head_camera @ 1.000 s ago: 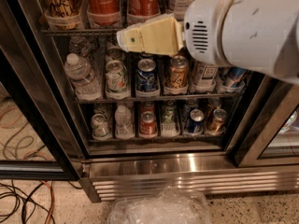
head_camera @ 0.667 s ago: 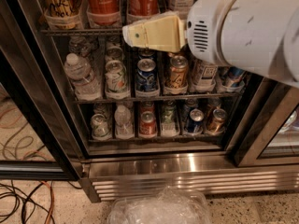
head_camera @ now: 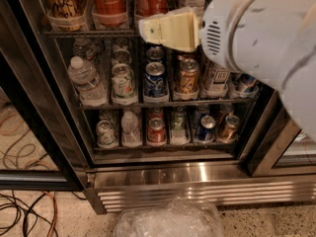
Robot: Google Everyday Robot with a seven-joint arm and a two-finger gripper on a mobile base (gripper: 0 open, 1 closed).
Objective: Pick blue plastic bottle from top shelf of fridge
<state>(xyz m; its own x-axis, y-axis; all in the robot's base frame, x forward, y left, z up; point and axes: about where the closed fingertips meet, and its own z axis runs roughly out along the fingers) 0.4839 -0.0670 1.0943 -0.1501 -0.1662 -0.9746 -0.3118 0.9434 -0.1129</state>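
Note:
The fridge (head_camera: 163, 174) fills the camera view, its black frame around wire racks of drinks. The top shelf (head_camera: 89, 34) runs across the upper edge with clear cup-like holders. An amber-tinted container stands at its far left; only its lower part with dark print shows. Two red Coca-Cola bottles (head_camera: 109, 1) stand to its right. My gripper (head_camera: 146, 28), pale yellow on a big white arm (head_camera: 256, 33), hangs in front of the top shelf's edge, right of the Coca-Cola bottles and well right of the amber-tinted container.
The middle rack holds a small water bottle (head_camera: 86, 80) and several cans (head_camera: 155, 78); the lower rack holds more cans (head_camera: 157, 130). A crumpled clear plastic bag (head_camera: 168, 218) lies on the floor. Cables (head_camera: 24, 206) lie at lower left. The dark door frame (head_camera: 34, 112) stands at left.
My gripper has moved a little up and to the right, still at the top shelf's front edge.

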